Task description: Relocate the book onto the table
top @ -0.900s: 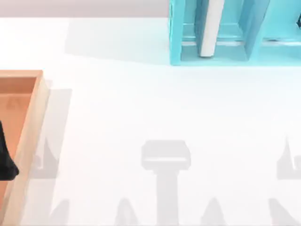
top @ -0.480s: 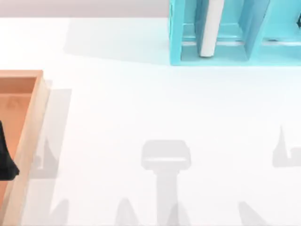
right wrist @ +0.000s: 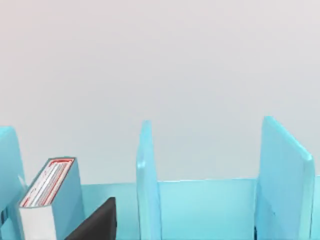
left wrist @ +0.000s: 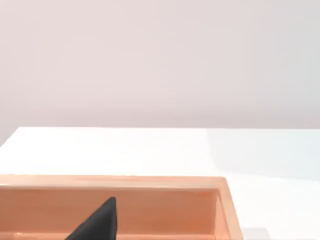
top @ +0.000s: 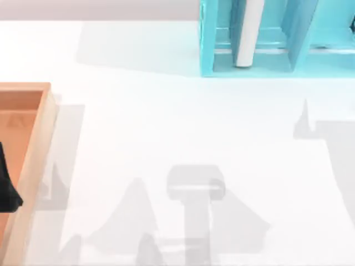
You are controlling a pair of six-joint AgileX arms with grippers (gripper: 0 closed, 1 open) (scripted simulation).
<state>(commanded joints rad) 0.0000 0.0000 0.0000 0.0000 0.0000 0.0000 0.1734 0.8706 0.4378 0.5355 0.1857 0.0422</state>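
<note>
The book stands upright in a compartment of the cyan shelf at the back right, showing as a white slab edge-on. In the right wrist view the book is teal with white pages, left of a shelf divider, and a dark part of my right gripper sits close in front of it. The white table spreads before the shelf. My left gripper hangs parked over the wooden tray at the far left.
The orange-brown tray has a raised rim, and my left gripper shows dark above its floor. A small dark object sits at the shelf's right edge. Grey arm shadows fall across the table's front and right.
The right arm's shadow has slid up the table toward the shelf and spread wider near the front. Book, tray and left gripper have stayed put.
</note>
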